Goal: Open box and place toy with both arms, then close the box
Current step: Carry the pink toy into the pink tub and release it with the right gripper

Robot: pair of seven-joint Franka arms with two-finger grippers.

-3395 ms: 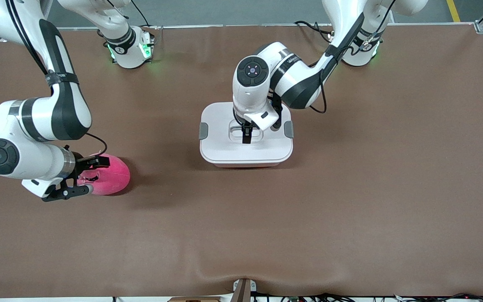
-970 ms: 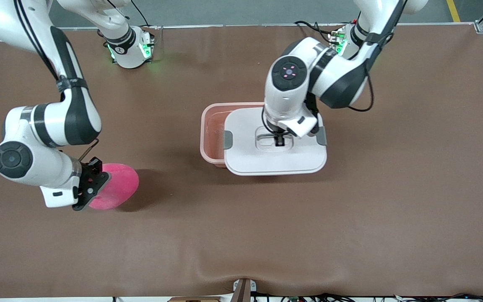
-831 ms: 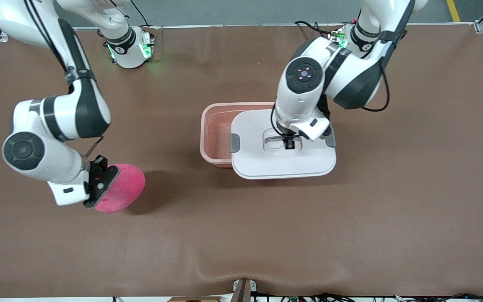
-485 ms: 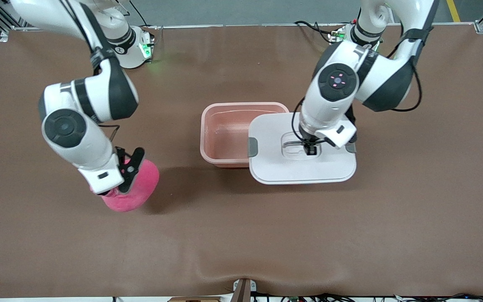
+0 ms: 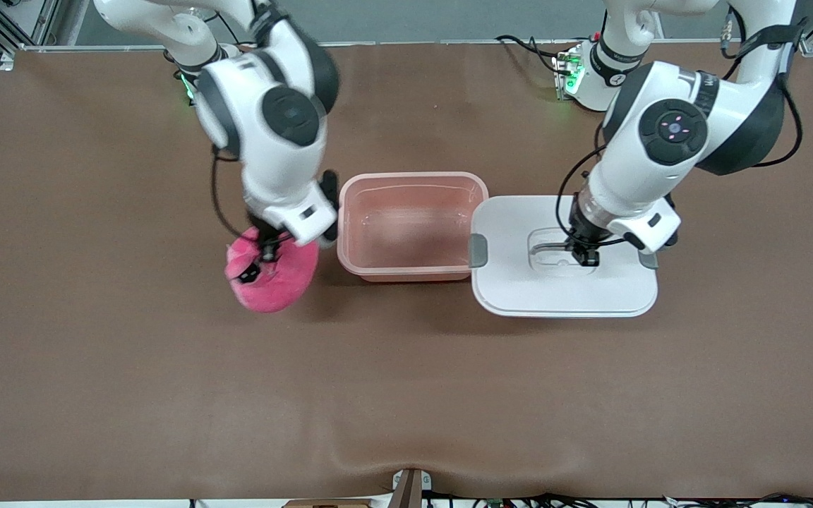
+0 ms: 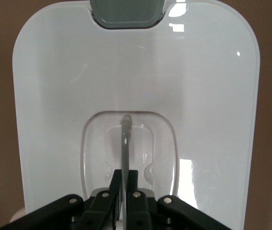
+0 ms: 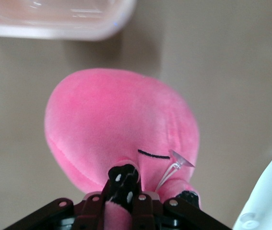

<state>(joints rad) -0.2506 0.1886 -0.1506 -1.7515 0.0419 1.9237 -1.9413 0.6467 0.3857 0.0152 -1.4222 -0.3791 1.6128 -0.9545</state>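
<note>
The pale pink box base (image 5: pixel 412 271) stands open and empty at the table's middle. Its white lid (image 5: pixel 519 289) with grey side clips hangs beside the base, toward the left arm's end. My left gripper (image 5: pixel 582 255) is shut on the lid's thin centre handle (image 6: pixel 125 143); the lid (image 6: pixel 54 120) fills the left wrist view. My right gripper (image 5: pixel 263 255) is shut on a protruding part of the bright pink plush toy (image 5: pixel 276 282) and holds it in the air just beside the base, toward the right arm's end. In the right wrist view the toy (image 7: pixel 116 124) hangs below the base's rim (image 7: pixel 59 28).
The brown table mat (image 5: pixel 406 395) lies bare round the box. Both arm bases stand at the table's edge farthest from the front camera. A small bracket (image 5: pixel 410 487) sits at the table's edge nearest to that camera.
My left gripper has carried the lid off the base toward the left arm's end, baring the whole base. My right gripper has lifted the toy and carried it up beside the base.
</note>
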